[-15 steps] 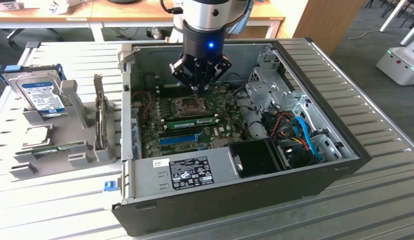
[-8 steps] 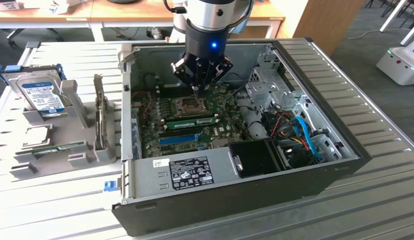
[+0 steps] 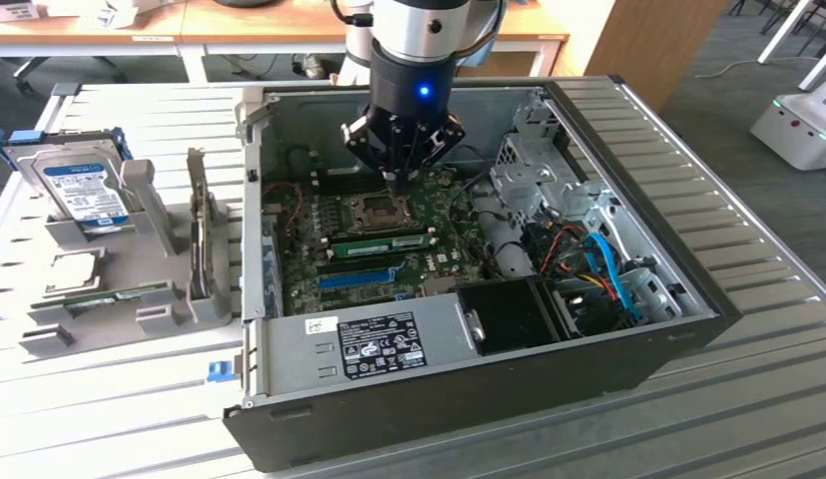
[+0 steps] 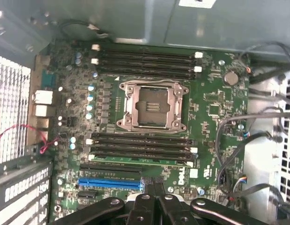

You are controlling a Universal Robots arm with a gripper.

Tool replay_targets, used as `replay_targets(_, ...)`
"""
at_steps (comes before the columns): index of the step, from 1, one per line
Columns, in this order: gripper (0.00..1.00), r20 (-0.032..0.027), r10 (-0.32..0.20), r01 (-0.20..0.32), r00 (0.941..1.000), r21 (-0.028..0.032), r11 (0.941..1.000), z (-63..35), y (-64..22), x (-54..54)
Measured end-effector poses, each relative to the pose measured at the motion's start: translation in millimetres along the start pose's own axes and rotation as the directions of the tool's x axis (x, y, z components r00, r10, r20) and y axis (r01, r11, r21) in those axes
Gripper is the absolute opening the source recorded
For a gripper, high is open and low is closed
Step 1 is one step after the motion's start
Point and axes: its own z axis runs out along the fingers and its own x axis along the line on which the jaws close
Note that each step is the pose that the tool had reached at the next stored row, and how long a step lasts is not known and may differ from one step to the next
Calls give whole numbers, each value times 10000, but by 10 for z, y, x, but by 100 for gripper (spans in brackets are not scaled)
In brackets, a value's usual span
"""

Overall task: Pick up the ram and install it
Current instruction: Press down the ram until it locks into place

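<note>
A green ram stick [image 3: 384,242] sits seated in a memory slot on the motherboard [image 3: 440,215] inside the open computer case, just in front of the processor socket [image 3: 381,209]. In the wrist view the same ram [image 4: 140,162] lies along the slot nearest the blue slot [image 4: 109,183]. My gripper [image 3: 392,180] hangs above the board behind the socket, shut, with nothing between its fingers. Its closed tips [image 4: 154,190] show at the edge of the wrist view, apart from the ram.
The case wall [image 3: 652,359] rings the board; a drive cage [image 3: 533,170] and cables [image 3: 593,264] crowd the exterior view's right. On the left a grey stand [image 3: 147,309] holds a hard drive [image 3: 83,188], another green stick [image 3: 105,298] and a square chip [image 3: 74,269].
</note>
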Motion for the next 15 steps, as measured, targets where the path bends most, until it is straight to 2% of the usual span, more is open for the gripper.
replay_targets(2,11,4,124,-124,9999,2,9999,1,0,0)
replay_targets(15,11,5,126,-126,9999,0,9999,1,1,29)
